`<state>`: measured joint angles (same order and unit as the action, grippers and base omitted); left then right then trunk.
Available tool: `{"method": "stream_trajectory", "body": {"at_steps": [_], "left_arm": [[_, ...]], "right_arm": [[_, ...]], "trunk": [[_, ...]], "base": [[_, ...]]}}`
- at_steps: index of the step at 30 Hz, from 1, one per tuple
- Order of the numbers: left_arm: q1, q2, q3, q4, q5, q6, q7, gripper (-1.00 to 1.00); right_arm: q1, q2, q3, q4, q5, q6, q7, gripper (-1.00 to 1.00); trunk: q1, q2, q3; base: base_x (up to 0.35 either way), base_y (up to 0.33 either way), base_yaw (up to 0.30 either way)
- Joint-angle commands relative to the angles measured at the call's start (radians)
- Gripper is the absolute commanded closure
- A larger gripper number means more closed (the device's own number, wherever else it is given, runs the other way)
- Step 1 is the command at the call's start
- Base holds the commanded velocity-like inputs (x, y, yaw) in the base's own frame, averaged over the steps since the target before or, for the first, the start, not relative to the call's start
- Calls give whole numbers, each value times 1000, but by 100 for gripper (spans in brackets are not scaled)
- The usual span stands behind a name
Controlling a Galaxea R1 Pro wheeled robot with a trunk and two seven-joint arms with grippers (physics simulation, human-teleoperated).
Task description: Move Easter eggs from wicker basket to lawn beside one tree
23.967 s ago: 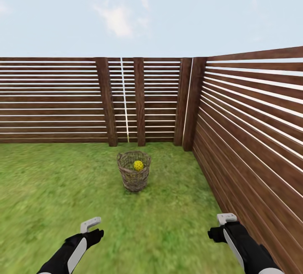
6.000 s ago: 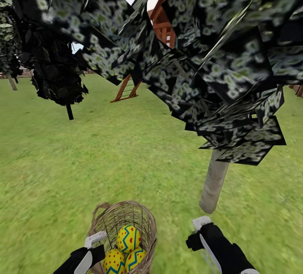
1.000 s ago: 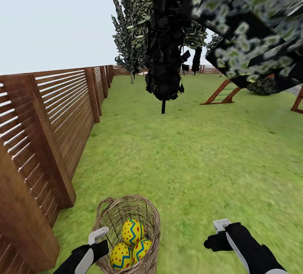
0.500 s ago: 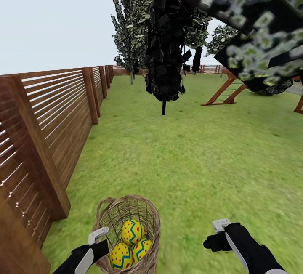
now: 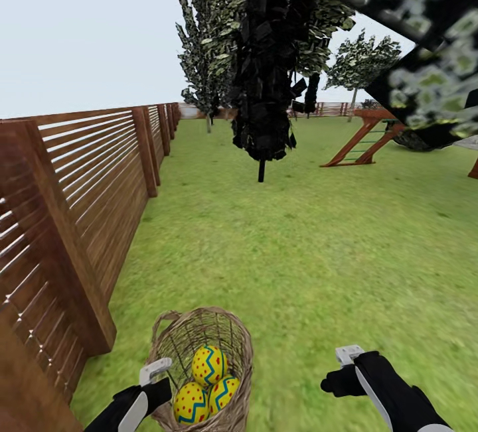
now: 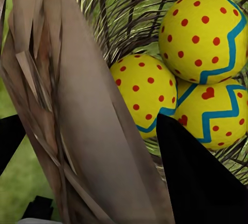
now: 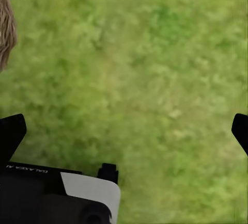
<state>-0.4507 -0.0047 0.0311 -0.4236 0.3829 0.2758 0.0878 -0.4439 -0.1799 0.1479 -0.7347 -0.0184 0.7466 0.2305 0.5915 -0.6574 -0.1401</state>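
Three yellow zigzag-banded Easter eggs [image 5: 207, 385] lie in the brown woven wicker basket [image 5: 169, 342], whose rim the left gripper [image 6: 88, 146] clamps. The right gripper [image 5: 346, 356] reaches forward, fingers spread, empty above the green lawn [image 5: 299, 246].

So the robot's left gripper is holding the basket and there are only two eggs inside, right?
Not quite: the wicker basket held by the left gripper has three Easter eggs inside, not two. The left wrist view shows all three clearly.
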Motion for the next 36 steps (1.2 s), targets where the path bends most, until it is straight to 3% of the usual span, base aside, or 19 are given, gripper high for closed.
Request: {"method": "stream_trajectory", "body": {"at_steps": [1, 9, 36], "left_arm": [[0, 0, 3, -3, 11, 6, 3, 100], [0, -1, 1, -3, 11, 6, 3, 100], [0, 0, 1, -3, 11, 7, 3, 100]], "right_arm": [[-1, -1, 3, -2, -2, 5, 1, -100], [-1, -1, 2, -2, -3, 5, 1, -100], [-1, -1, 2, -1, -3, 5, 1, -100]], "trunk": [[0, -2, -2], [0, -2, -2], [0, -2, -2]], "base": [[0, 116, 0], [76, 9, 0], [337, 0, 0]]}}
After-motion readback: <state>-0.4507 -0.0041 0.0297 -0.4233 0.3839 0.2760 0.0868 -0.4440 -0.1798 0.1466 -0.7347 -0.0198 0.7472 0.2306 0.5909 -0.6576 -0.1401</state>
